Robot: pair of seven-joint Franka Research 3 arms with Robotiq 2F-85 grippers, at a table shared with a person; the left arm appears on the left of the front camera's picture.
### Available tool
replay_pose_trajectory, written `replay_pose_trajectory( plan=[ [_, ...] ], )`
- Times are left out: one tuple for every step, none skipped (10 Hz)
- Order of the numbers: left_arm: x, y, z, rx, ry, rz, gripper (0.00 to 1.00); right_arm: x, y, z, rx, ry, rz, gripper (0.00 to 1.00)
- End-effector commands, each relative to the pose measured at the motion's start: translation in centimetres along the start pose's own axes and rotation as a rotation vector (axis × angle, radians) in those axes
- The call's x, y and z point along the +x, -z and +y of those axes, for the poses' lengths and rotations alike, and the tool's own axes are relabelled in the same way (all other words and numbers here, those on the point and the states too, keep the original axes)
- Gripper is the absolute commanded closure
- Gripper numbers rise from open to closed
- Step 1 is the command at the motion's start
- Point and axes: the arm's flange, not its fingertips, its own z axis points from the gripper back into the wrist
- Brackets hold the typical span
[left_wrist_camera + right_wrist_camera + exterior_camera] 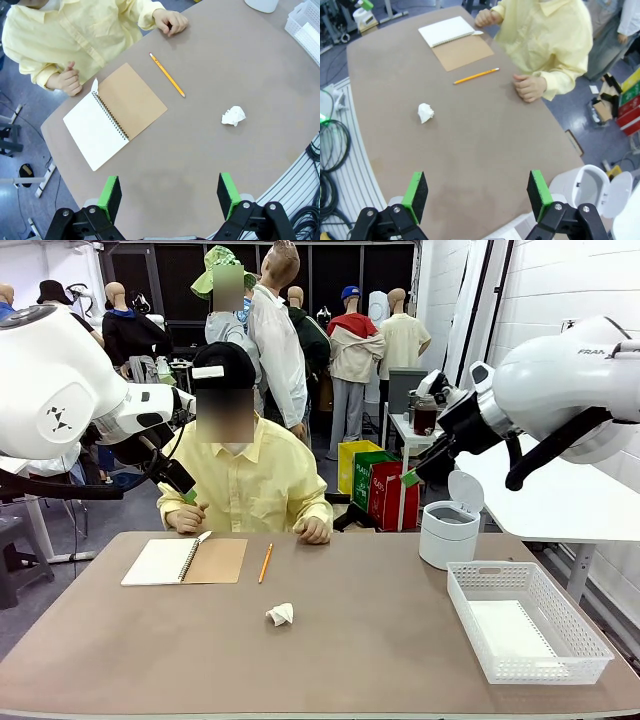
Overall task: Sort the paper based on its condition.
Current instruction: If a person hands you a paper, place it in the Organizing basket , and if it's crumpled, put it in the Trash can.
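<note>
One flat sheet (512, 630) already lies in the white basket (585, 658). The crumpled paper (281, 614) sits mid-surface, waiting, with the lidded bin (447, 533) open. Left gripper (170, 196) and right gripper (477, 194) hover high, jaws released, empty.

Open tabletop around crumpled paper (280, 614), notebook (185, 561) and pencil (265, 563) behind, basket (580, 640) apparently well right.

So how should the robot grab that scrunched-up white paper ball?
Probably from straight above, with the jaws closing across the middle of the crumpled white paper ball. It sits alone on bare brown tabletop, apart from the yellow pencil, so all sides look free. It's lumpy and soft, so pinching the bulk should hold.
</note>
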Motion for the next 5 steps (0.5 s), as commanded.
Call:
replay_pose_trajectory(
  plan=[
    [0.0, -0.1, 0.1, 0.001, -0.005, 0.0, 0.0, 1.8, 2.2, -0.3, 0.046, -0.073, 0.053, 0.0],
    [0.0, -0.1, 0.1, 0.001, -0.005, 0.0, 0.0, 2.6, 3.6, -0.2, 0.063, -0.097, 0.082, 0.0],
    [0.0, -0.1, 0.1, 0.001, -0.005, 0.0, 0.0, 3.3, 5.0, 0.1, 0.091, -0.125, 0.09, 0.0],
    [0.0, -0.1, 0.1, 0.001, -0.005, 0.0, 0.0, 4.0, 6.8, 0.7, 0.122, -0.159, 0.111, 0.0],
    [0.0, -0.1, 0.1, 0.001, -0.005, 0.0, 0.0, 4.5, 8.4, 1.1, 0.141, -0.19, 0.136, 0.0]
  ],
)
